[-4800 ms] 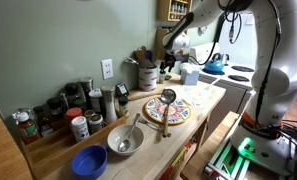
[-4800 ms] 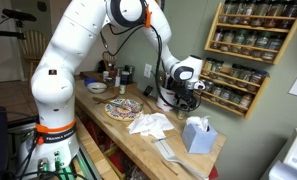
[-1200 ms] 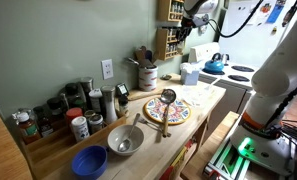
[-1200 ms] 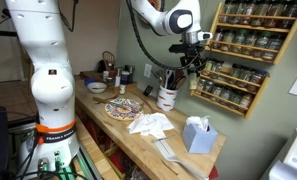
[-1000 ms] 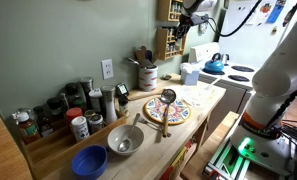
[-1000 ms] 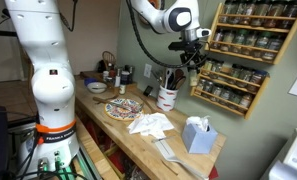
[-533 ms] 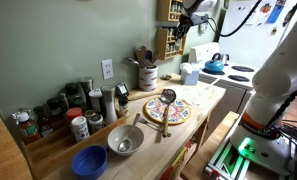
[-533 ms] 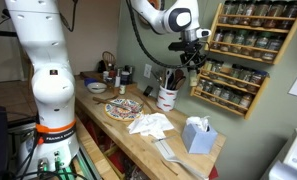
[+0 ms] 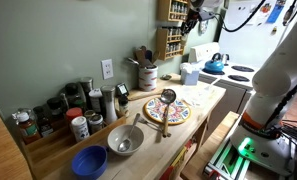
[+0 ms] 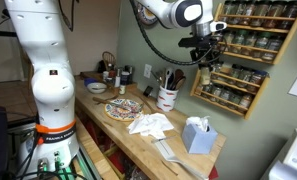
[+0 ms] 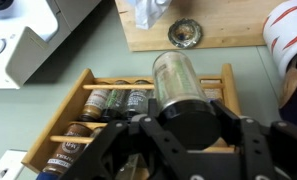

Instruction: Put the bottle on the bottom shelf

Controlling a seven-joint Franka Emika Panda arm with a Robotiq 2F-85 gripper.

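Note:
My gripper (image 11: 183, 118) is shut on a clear bottle (image 11: 178, 80) with a black cap, seen end-on in the wrist view. In an exterior view the gripper (image 10: 204, 55) holds the bottle (image 10: 204, 62) in the air in front of the wooden wall shelf rack (image 10: 238, 45), level with its middle rows. In an exterior view the gripper (image 9: 192, 19) is high up beside the rack (image 9: 173, 30). The wrist view shows the rack (image 11: 108, 110) below the bottle, its rows full of spice jars. The bottom shelf (image 10: 228, 98) holds several jars.
On the counter (image 10: 178, 150) stand a white utensil crock (image 10: 167, 97), a patterned plate (image 10: 123, 108), crumpled tissues (image 10: 151, 124) and a tissue box (image 10: 196, 133). An exterior view shows jars (image 9: 63, 110), a white bowl (image 9: 124, 140), a blue bowl (image 9: 89, 161) and a kettle (image 9: 215, 64).
The gripper has moved with the bottle toward the shelf rack and much higher; a few seconds ago it was low beside the utensil crock.

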